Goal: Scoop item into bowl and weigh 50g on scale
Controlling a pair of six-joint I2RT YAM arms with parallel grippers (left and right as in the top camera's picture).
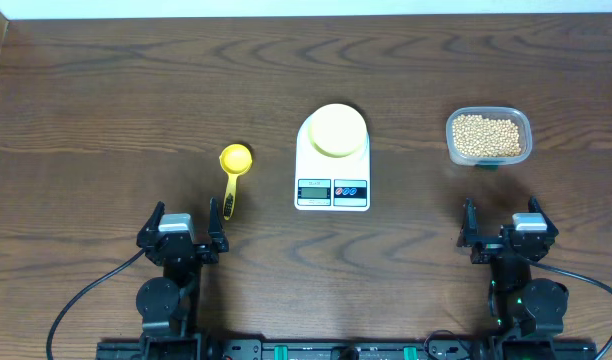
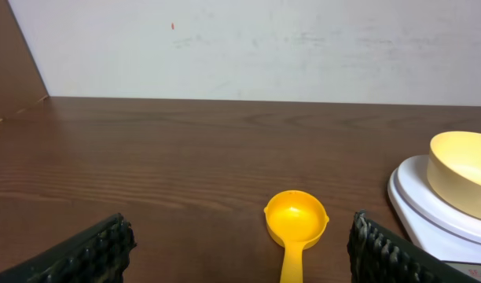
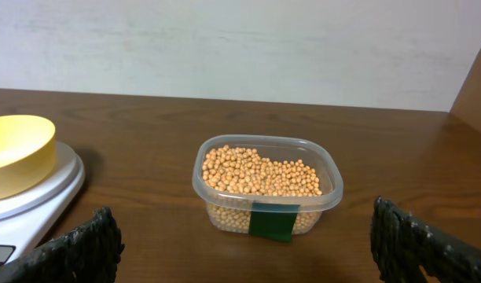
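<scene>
Table: dark brown wood-grain tabletop [image 1: 106,100], with a pale wall behind it in the wrist views.
Scale: flat white rounded-rectangle kitchen scale [image 1: 332,192] at mid-table. Its display and two round buttons face the arms; the reading is too small to make out.
Bowl: small round pale yellow bowl [image 1: 336,130] sits on the scale's platform and looks empty.
Beans: heap of small round tan beans [image 1: 486,135], all in the tub, well right of the scale.
Tub: clear rounded-rectangular plastic container [image 3: 328,189] with a dark green label [image 3: 272,222] on its near wall.
Scoop: bright yellow plastic handled scoop [image 1: 235,160] lies flat left of the scale, cup end away from the arms and empty.
Left gripper [image 1: 188,212]: jaws spread wide, holding nothing. It is near the front edge, with the scoop handle just ahead of its right finger.
Right gripper [image 1: 501,212]: jaws fully apart, empty. It faces the tub and is well short of it.
</scene>
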